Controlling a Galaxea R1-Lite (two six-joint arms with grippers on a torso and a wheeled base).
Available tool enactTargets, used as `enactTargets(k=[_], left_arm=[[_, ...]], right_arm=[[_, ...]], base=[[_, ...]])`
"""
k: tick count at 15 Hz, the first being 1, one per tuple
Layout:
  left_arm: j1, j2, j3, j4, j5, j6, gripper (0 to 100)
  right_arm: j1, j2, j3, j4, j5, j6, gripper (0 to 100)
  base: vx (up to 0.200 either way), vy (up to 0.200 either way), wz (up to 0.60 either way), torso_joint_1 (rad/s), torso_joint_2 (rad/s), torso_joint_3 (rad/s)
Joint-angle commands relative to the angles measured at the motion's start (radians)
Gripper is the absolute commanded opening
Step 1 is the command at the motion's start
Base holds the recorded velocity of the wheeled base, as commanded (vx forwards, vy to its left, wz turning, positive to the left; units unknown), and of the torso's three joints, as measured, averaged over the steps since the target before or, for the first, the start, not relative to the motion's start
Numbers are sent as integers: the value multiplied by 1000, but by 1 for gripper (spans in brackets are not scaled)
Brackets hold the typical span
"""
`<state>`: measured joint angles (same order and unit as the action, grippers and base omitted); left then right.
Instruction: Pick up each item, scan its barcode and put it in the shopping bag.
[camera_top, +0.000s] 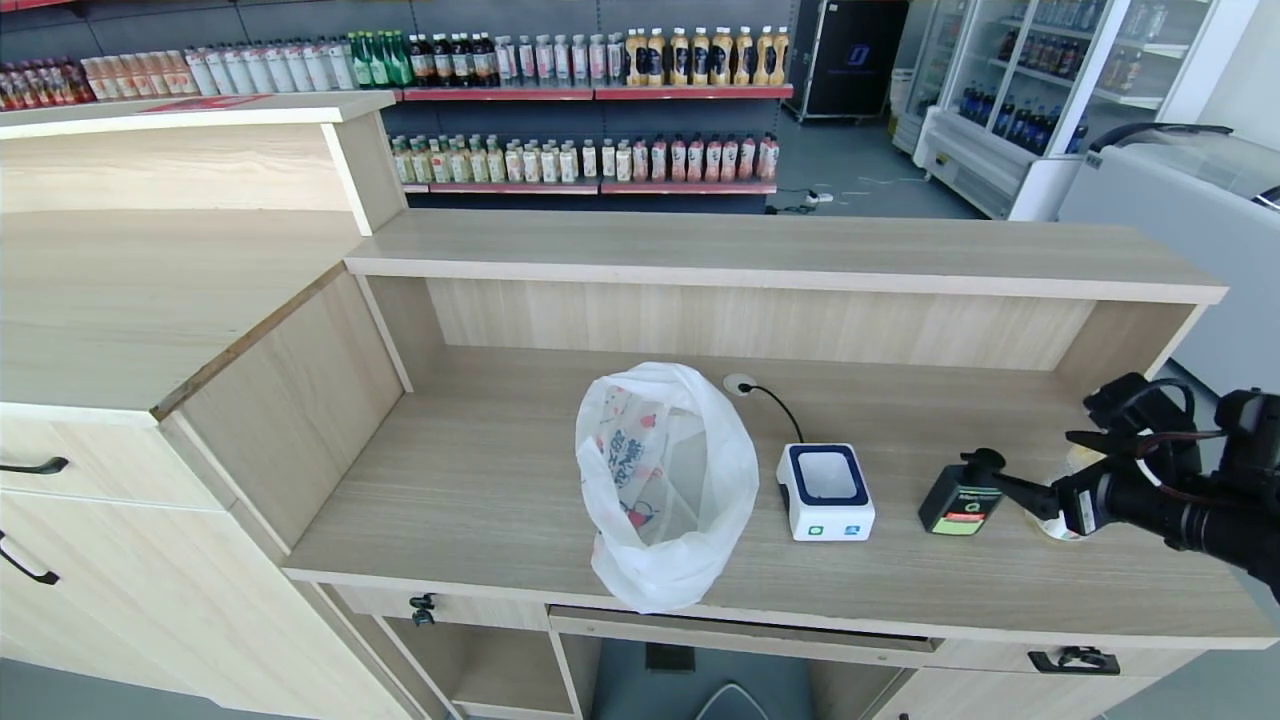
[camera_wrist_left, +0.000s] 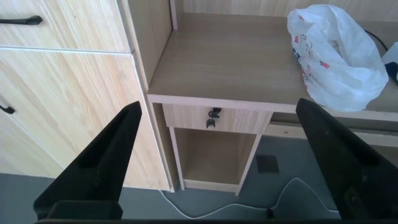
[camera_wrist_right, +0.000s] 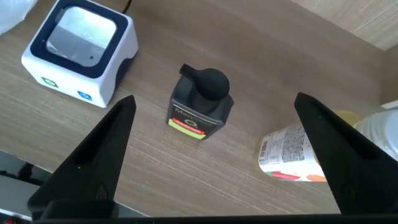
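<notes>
A white plastic shopping bag (camera_top: 665, 480) stands open on the wooden counter (camera_top: 480, 480); it also shows far off (camera_wrist_left: 336, 53). To its right sits a white scanner (camera_top: 825, 490) (camera_wrist_right: 81, 43) with a cable. A black pump bottle (camera_top: 962, 497) (camera_wrist_right: 200, 106) stands right of the scanner. A white bottle (camera_wrist_right: 292, 155) stands beside it, partly hidden behind my arm (camera_top: 1062, 522). My right gripper (camera_top: 1040, 465) (camera_wrist_right: 214, 99) hovers open above the black bottle, holding nothing. My left gripper (camera_wrist_left: 219, 107) hangs open and empty in front of the counter's left end, higher than its top.
A raised shelf (camera_top: 780, 255) runs along the counter's back, and a taller cabinet (camera_top: 150, 300) with drawers stands on the left. A keyed drawer (camera_wrist_left: 214, 118) sits under the counter's front edge. Drink shelves and fridges stand far behind.
</notes>
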<state>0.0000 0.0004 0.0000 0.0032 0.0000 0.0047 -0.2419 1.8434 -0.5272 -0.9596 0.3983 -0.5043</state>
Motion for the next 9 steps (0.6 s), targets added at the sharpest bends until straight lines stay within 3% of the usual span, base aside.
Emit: enactTargets(k=[1,4,9], left_arm=[[0,0,0,0,0,0,100],[0,0,0,0,0,0,100],[0,0,0,0,0,0,100]], right_arm=[[-10,131,-7,-65,4,-16,100],[-4,217,-42,-133,7,-109,100],[-2,309,-106,-140,30,-126,100]], base=[[0,0,0,0,0,0],[0,0,0,0,0,0],[0,0,0,0,0,0]])
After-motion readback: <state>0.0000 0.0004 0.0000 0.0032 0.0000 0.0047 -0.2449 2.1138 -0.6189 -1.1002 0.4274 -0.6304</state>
